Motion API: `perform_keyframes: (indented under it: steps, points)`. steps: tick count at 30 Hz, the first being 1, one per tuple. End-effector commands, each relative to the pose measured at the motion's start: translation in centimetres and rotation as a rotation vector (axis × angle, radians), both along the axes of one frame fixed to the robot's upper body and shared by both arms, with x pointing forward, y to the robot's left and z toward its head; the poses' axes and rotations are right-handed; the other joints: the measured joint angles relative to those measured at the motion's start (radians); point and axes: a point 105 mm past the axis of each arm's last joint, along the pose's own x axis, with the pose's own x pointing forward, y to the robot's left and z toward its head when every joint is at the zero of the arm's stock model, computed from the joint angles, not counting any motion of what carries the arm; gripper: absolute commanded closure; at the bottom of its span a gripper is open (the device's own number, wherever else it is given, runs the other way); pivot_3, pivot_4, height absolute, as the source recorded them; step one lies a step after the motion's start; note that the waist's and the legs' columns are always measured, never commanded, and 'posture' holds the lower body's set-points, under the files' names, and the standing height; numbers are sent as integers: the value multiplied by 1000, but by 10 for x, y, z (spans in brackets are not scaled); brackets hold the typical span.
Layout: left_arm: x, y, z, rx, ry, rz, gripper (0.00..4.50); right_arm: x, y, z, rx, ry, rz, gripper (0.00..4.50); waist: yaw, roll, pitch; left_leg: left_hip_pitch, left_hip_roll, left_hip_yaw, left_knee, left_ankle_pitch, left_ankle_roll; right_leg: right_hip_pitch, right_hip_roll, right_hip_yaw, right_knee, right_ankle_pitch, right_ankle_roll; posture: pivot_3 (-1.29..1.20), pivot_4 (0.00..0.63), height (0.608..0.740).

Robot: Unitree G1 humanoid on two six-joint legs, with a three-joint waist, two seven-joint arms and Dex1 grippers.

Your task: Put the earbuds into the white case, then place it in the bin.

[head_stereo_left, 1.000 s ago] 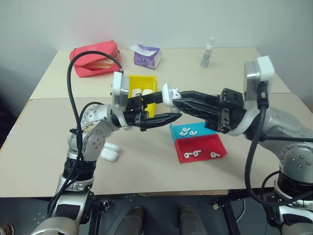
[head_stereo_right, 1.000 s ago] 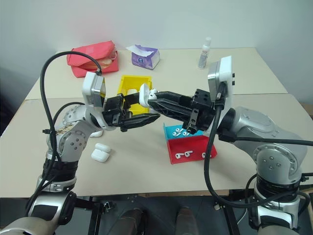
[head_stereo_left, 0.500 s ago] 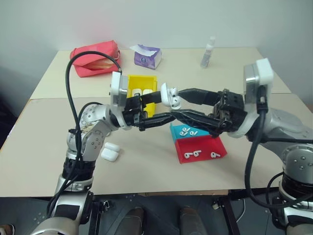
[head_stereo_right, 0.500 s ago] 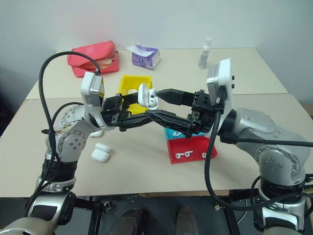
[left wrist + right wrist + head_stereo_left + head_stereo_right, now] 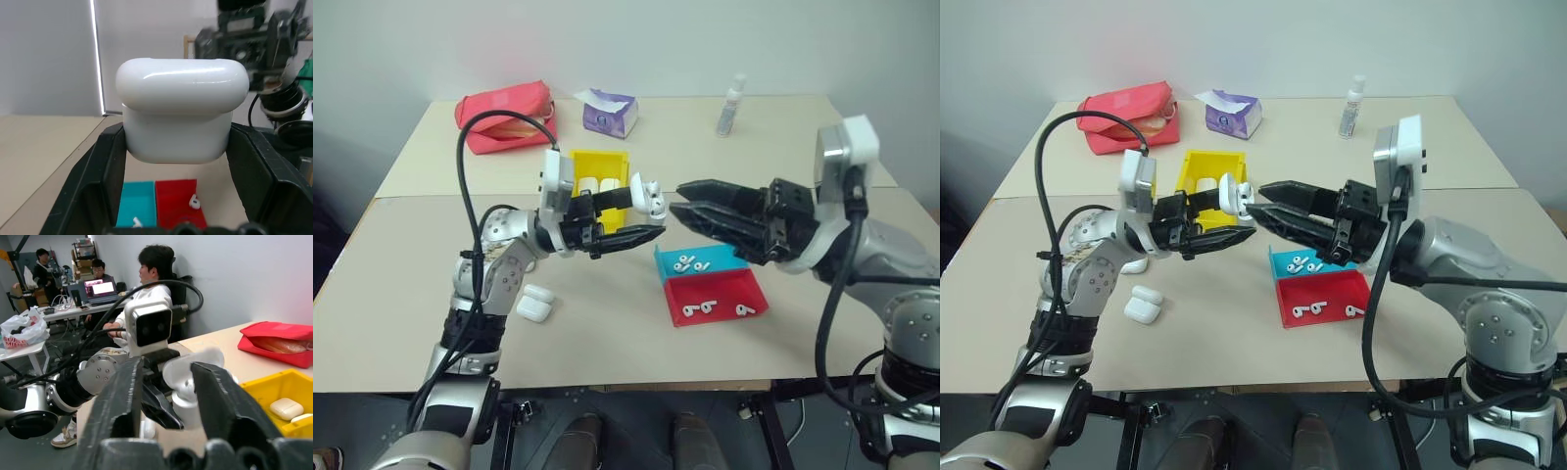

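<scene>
The white case (image 5: 650, 196) is held in the left pincer (image 5: 651, 211), up in the air over the desk (image 5: 607, 338). It is squeezed from both sides by the two black fingers.

A moment ago the right pincer (image 5: 677, 199) was spread wide around the top of the case. Now it has been pulled back a little to the right. Its fingers have been brought closer together, with a small gap left between them. Nothing is held in it. Its tips are just beside the case, but it cannot be seen if they touch it.

The left pincer has also been moved a little nearer to the yellow bin (image 5: 579, 161). From this it can be guessed that the case could be put in the bin once the lid is shut. Two other cases are already seen in the bin.

Some things cannot be made out. In the right wrist view the lid looks open. The inside of the case is hidden, so it cannot be seen if earbuds are in it. More earbuds (image 5: 686, 261) are left in the blue and red tray (image 5: 729, 304). Part of the bin is hidden behind the left pincer.
</scene>
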Motion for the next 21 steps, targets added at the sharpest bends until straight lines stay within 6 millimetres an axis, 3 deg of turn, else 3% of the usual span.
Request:
perform_keyframes:
  steps: [1,3,4,8,15,21]
  points:
    - [0,-7,2,40,-83,-12,1732,10,0,12,-86,-60,-66,3751,0,0,0,0,0,0,0,0,0,0,0,0,0,0,0,0,150,740]
    - [1,-11,2,38,-83,-17,1732,15,5,15,-179,-91,-82,4394,0,0,0,0,0,0,0,0,0,0,0,0,0,0,0,0,150,740]
    - [1,-13,2,35,-82,-23,1732,19,9,14,-233,-97,-92,4454,-1,0,0,0,0,0,0,0,0,0,0,0,0,0,0,0,150,740]
    - [7,-22,-5,79,-59,-16,1732,31,18,17,-362,-95,-93,4454,-1,0,0,-1,0,0,0,0,0,0,0,0,-1,0,0,0,150,740]
    - [11,-33,-5,92,-84,-4,1732,35,36,19,-565,-135,-14,4454,-3,0,0,-3,0,0,0,-1,1,-2,0,0,-1,0,0,0,150,740]
    - [12,-29,5,34,-117,42,1732,39,33,-1,-736,-135,6,4454,0,0,0,-3,0,0,1,-1,1,-2,0,-1,0,0,0,0,150,740]
